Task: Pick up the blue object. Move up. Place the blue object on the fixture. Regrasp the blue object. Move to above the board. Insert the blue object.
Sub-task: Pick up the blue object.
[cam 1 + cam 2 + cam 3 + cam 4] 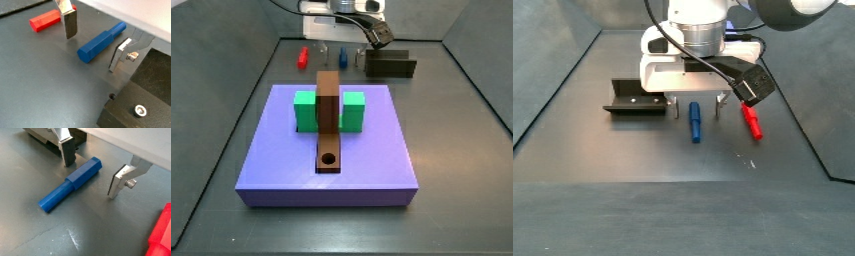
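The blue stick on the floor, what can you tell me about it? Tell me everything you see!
The blue object is a small slim peg, smooth like plastic. One half is thicker with flat sides, the other half thinner. It lies flat on the dark grey floor, between the open gripper fingers, which are not touching it. In a side view it lies beside a red peg, apart from it.
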Robot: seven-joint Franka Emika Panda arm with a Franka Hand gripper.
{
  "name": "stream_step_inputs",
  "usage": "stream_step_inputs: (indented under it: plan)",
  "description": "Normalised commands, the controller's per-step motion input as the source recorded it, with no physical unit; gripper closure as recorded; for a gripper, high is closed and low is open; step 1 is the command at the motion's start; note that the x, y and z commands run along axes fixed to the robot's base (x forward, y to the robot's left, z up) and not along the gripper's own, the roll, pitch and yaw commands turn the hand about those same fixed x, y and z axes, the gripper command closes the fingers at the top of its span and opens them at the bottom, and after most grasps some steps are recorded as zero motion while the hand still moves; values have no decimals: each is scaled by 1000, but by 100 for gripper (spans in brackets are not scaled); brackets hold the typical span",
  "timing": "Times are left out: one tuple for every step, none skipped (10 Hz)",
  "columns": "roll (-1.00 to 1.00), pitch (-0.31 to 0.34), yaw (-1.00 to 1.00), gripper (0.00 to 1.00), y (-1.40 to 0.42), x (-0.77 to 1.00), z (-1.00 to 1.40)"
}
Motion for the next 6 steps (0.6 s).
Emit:
stream_step_inputs:
  plan:
    - [0, 0, 0, 100, 0, 0, 0]
    - [0, 0, 0, 100, 0, 0, 0]
    - [0, 0, 0, 100, 0, 0, 0]
    - [0, 0, 0, 100, 0, 0, 0]
    - [0, 0, 0, 100, 0, 0, 0]
    - [0, 0, 0, 100, 0, 0, 0]
